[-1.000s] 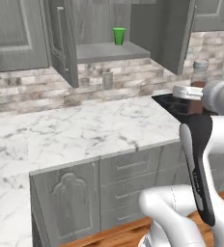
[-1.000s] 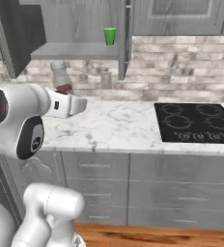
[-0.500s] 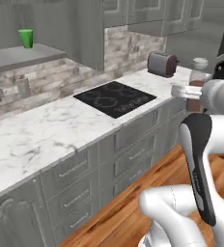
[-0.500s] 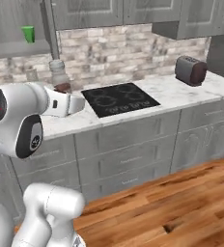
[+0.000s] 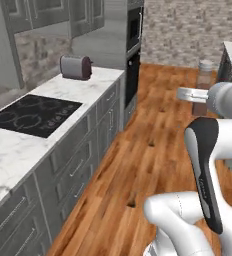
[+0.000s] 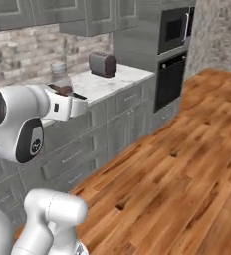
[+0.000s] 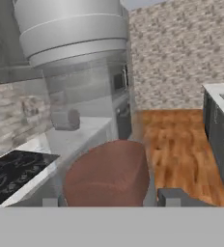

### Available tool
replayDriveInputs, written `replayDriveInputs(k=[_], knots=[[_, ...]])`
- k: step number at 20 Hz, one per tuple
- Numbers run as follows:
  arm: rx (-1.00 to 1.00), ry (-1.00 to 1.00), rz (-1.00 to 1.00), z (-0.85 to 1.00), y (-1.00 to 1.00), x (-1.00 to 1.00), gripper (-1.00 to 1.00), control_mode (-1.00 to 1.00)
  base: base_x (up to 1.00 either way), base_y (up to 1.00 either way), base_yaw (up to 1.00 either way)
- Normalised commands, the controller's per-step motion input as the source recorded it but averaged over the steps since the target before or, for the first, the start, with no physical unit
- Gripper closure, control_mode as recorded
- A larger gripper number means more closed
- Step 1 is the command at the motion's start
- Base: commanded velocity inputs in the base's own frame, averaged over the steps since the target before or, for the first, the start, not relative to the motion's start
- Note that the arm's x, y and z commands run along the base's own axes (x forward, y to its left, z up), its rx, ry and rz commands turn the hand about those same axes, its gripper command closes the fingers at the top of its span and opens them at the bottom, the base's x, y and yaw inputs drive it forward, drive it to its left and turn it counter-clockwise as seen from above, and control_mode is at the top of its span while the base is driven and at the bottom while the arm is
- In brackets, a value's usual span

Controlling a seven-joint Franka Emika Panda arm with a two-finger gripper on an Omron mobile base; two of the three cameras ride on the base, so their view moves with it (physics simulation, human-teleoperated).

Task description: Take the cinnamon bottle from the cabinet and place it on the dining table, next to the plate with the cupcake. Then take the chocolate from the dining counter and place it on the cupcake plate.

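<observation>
— What has changed?
— The base has swung round: the open cabinet and green cup have gone out of sight, and wooden floor (image 5: 158, 125) now fills the middle. The gripper (image 5: 188, 94) still carries the cinnamon bottle (image 5: 204, 85).
— How is it held?
— Clamped between the fingers, upright, clear-walled with brown powder at the bottom and a grey cap; in the hand view the cinnamon bottle (image 7: 92, 111) stands right before the lens.
— And beyond?
— A marble counter (image 5: 18, 150) with a black cooktop (image 5: 30, 114), then a toaster (image 5: 76, 67), then a wall oven (image 5: 134, 65).
</observation>
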Motion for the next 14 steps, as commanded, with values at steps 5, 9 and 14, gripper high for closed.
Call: replayDriveInputs(k=[5,9,14], knots=[[0.00,0.00,0.00,0.00,0.00,0.00,1.00,1.00,-0.07,-0.36,-0.67],[0.00,0.00,0.00,0.00,0.00,0.00,1.00,1.00,0.21,-0.43,-0.49],[0.00,0.00,0.00,0.00,0.00,0.00,1.00,1.00,0.80,-0.53,-0.35]])
